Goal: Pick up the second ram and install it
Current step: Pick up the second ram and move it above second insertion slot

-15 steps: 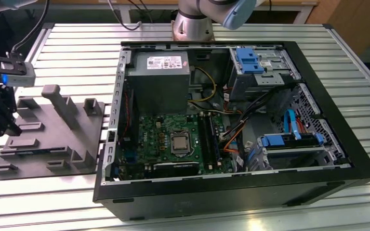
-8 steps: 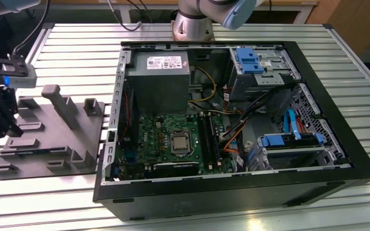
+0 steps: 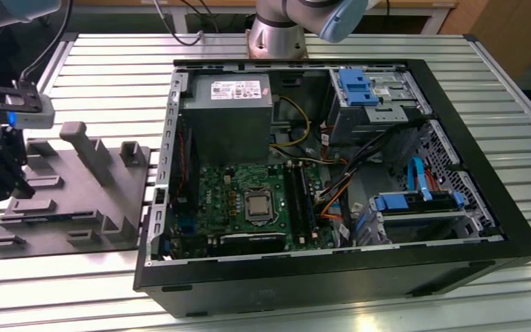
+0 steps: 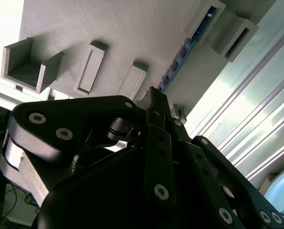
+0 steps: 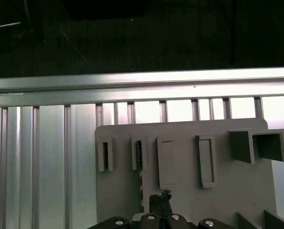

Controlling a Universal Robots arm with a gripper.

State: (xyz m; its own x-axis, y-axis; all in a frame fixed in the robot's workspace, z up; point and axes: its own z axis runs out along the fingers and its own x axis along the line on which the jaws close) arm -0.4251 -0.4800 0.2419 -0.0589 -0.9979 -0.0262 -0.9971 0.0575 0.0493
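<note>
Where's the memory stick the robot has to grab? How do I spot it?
Find the grey tray beside the open computer case, at the exterior view's left. In the second wrist view, the memory stick sits in that tray, just beyond the pincer. It is the one thin blue strip among plain grey blocks.

Second ram [image 4: 185, 48]: slim dark blue board; edge-up in slotted grey tray [image 4: 108, 28]

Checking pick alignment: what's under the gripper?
Grey tray, with a blue-green memory stick on edge in a slot near the gripper. The stick's lower part is hidden inside the slot.
</note>
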